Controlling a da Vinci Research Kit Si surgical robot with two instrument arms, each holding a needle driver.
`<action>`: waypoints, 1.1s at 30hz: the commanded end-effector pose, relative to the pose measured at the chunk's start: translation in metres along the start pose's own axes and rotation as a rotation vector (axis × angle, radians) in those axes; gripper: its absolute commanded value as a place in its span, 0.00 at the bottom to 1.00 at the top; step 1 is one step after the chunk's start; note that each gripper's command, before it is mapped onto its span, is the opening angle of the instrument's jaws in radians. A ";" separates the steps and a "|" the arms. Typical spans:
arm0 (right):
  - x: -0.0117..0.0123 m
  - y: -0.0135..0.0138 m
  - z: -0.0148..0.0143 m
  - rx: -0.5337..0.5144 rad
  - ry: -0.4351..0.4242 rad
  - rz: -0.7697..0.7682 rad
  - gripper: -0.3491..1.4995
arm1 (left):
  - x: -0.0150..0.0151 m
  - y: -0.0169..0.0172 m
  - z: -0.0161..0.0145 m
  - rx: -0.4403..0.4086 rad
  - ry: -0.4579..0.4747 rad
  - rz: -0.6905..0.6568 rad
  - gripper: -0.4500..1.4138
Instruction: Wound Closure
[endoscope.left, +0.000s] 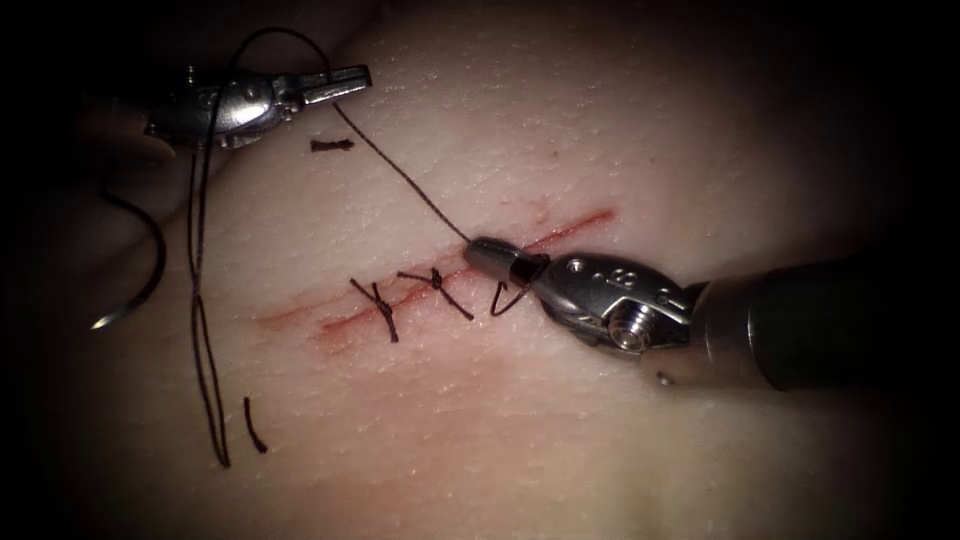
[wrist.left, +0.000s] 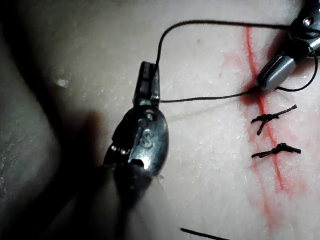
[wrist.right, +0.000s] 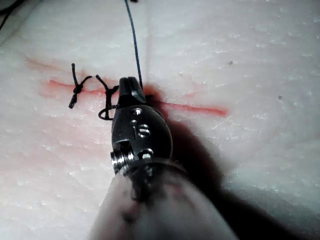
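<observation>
Left gripper (endoscope.left: 340, 82) pinched on thread (endoscope.left: 400, 178), up left of cut (endoscope.left: 575, 228). Right gripper (endoscope.left: 495, 258) pressed together at cut on thread, beside two tied stitches (endoscope.left: 378, 305). Needle (endoscope.left: 135, 290) lying loose far left, not in tissue (endoscope.left: 600, 450), held by nothing. Tbh tension best kept even, strand low, so finished knots aren't tugged.

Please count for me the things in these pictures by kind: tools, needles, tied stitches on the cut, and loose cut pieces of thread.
Silver two-jawed needle-driver tools: 2 (left tool, right tool)
Curved steel needle: 1, lying free left of the cut
Dark knotted stitches across the red cut: 2
Loose cut pieces of dark thread: 2
Total: 7
</observation>
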 end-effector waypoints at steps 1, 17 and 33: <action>-0.0011 -0.0006 0.0006 0.005 0.000 -0.001 0.00 | -0.0006 -0.0007 0.0006 0.004 -0.004 -0.004 0.00; -0.0023 -0.0006 -0.0003 0.019 0.009 -0.015 0.00 | -0.0020 -0.0110 0.0006 0.029 -0.045 -0.022 0.00; -0.0030 -0.0005 -0.0011 0.028 0.013 -0.040 0.00 | -0.0029 -0.0186 0.0010 0.056 -0.069 -0.022 0.00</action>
